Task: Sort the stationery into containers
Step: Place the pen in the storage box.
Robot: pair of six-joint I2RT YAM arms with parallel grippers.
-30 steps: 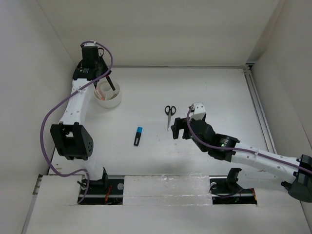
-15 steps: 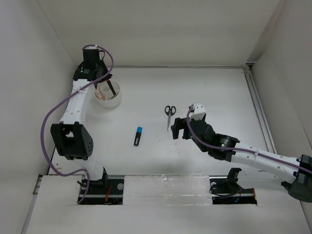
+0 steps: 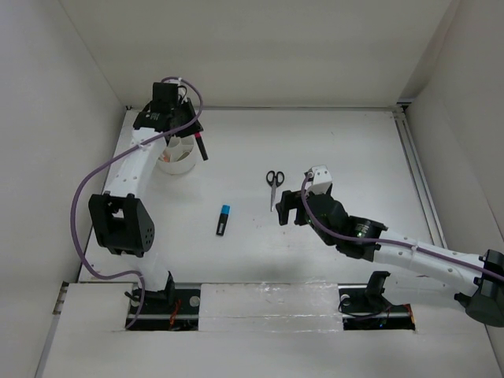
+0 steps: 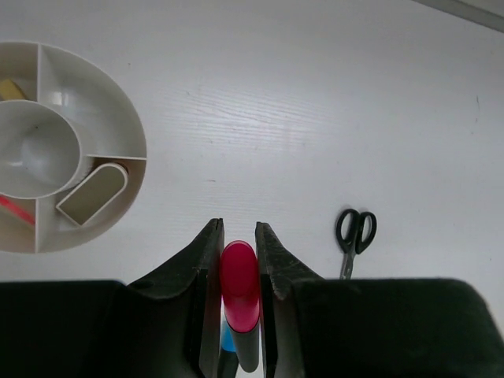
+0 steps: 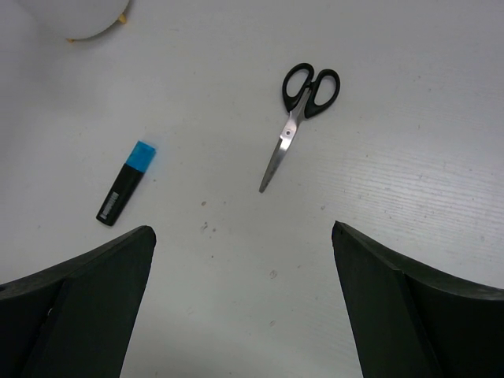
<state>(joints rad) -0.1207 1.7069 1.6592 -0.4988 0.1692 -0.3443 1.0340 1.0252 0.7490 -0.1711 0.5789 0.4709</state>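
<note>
Pink-capped highlighter (image 4: 239, 283) is pinched in the nearly shut jaws of the left gripper (image 4: 239, 236), at 3 o'clock of the bowl (image 4: 140, 134), outside it. A shift toward 9 o'clock is judged necessary before release. The jaws of the right gripper (image 5: 242, 232) are held wide, empty.

scissors (image 3: 273, 179), blue-cap highlighter (image 3: 224, 220) lying apart, gap btw

You had a white table (image 3: 346, 142) w/ a faint grain in its surface, boxed in by white walls: back wall (image 3: 260, 47), left wall (image 3: 39, 118), right wall (image 3: 472, 102). A metal rail (image 3: 416, 177) ran along the table's right edge, near to far. Across the near edge lay a white board (image 3: 268, 331) (glossy strip (image 3: 268, 292) along its far side, material unclear). A few small dark specks (image 5: 205, 227) marked the tabletop.
</note>
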